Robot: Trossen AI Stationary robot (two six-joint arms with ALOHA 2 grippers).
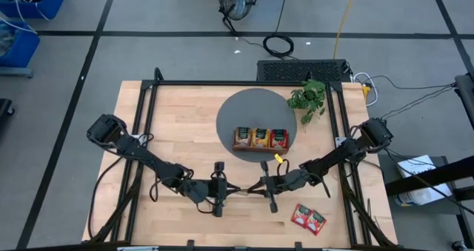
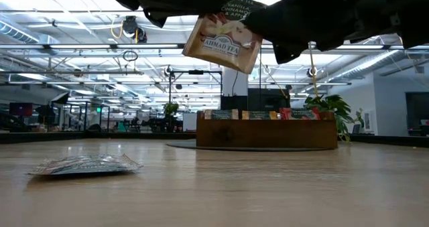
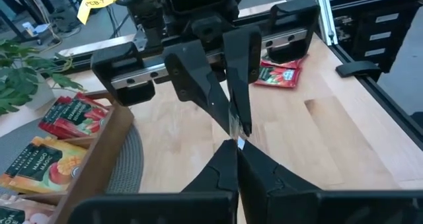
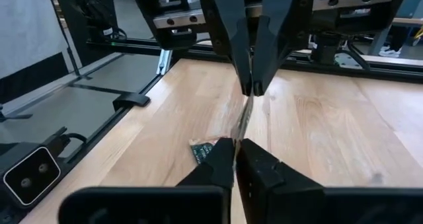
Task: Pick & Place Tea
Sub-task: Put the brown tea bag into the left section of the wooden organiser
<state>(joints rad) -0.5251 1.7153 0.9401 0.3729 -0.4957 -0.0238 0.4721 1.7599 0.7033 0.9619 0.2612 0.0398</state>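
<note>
A pale tea sachet [image 2: 221,43] with a printed label hangs in the air over the near middle of the table, between my two grippers. My left gripper [image 1: 234,192] is shut on it from the left. My right gripper [image 1: 252,190] is shut on it from the right. In both wrist views the sachet [image 3: 235,128] shows edge-on. Another sachet [image 2: 84,165] lies flat on the table below. Two red sachets [image 1: 309,218] lie near the table's front right. The wooden tray [image 1: 261,138] holds more sachets. My left gripper pinches the sachet's edge [image 3: 236,142] between its two fingers, which come in about level from the table's left. The sachet is lifted clear of the table, its flat face toward the near edge, tilted. My right gripper pinches the opposite edge [image 4: 239,135] of the same sachet between its two fingers, which come in level from the table's right. The sachet spans the short gap between the two grippers, well above the table.
The tray stands on a round grey mat [image 1: 237,110] at the table's far middle, with a green plant [image 1: 309,99] at the mat's right. A black frame [image 1: 222,83] runs along the table's far and side edges. Bare wood lies at the near left.
</note>
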